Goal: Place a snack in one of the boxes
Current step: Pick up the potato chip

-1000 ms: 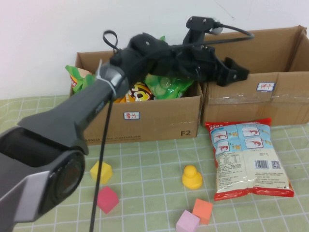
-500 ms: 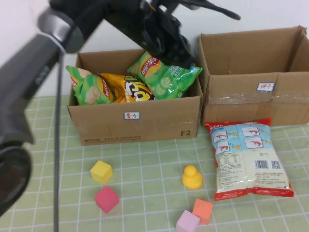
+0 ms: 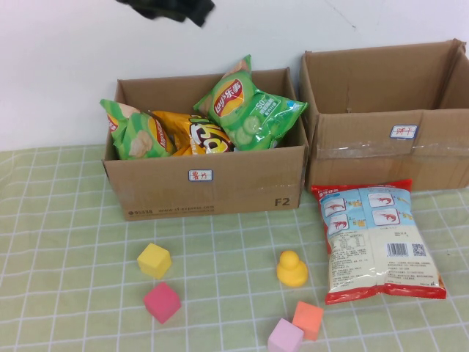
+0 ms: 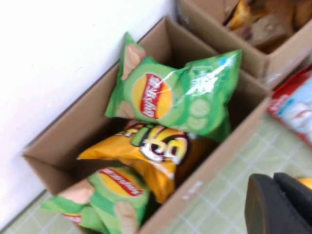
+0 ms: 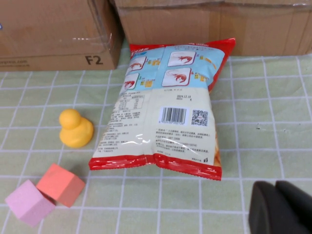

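The left gripper [image 3: 167,9] hangs high above the left box [image 3: 209,180], nearly out of the top of the high view; it is closed and empty. Half a second ago it hovered lower over the box. The green chip bag [image 3: 249,110] lies inside, atop the orange bag [image 3: 196,134]. The right gripper [image 5: 282,207], closed and empty, hovers near the shrimp snack [image 5: 168,105].
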Motion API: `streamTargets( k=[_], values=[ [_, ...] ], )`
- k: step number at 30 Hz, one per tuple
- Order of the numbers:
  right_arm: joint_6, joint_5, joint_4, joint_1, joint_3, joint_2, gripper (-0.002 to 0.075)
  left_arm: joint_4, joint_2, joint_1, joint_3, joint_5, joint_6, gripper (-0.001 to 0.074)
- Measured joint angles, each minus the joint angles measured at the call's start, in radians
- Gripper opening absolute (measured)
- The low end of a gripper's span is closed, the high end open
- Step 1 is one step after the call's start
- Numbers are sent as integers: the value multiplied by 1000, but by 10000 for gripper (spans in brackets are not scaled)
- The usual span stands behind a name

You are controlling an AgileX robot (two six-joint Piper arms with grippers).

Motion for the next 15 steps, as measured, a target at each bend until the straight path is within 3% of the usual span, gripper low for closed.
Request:
streamTargets(
  k=[8, 15],
  values=[
    [-154, 0, 135, 0, 0, 0, -2, -155, -270, 0, 233, 8, 65, -1],
    [-236, 1, 206, 0, 0, 0, -2, -83, -539, 0, 585, -42, 76, -1]
  ],
)
